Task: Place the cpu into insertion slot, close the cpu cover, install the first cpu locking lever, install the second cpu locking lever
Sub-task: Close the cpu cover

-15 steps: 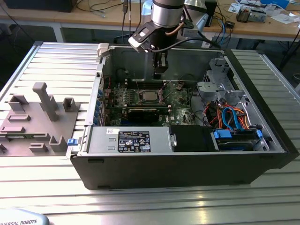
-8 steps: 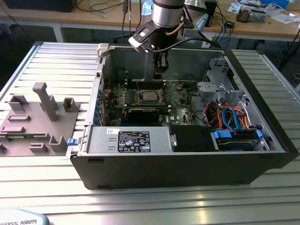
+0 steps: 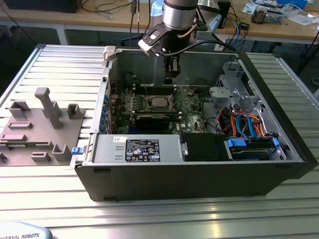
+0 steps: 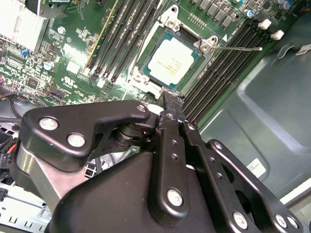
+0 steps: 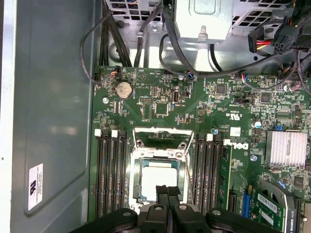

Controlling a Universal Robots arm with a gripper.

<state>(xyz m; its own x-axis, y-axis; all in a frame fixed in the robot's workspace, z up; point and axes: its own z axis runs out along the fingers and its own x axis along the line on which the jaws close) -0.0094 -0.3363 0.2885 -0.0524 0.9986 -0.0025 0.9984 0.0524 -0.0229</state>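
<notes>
Both fingers (image 5: 162,194) of the gripper (image 5: 168,189) are drawn narrowly together with nothing held, poised over one edge of the cpu (image 5: 155,174), which is seated flat in the insertion slot (image 5: 136,170); the cpu cover (image 5: 163,131) appears tilted up.

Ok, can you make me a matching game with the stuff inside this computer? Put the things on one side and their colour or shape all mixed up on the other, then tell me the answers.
Things:
1. chip
2. battery on the green board
3. flat cables
4. gripper

Descriptions:
A. black
B. round and silvery
C. blue
D. square and silver-grey

Right pairs: 1-D, 2-B, 3-C, 4-A.
</notes>
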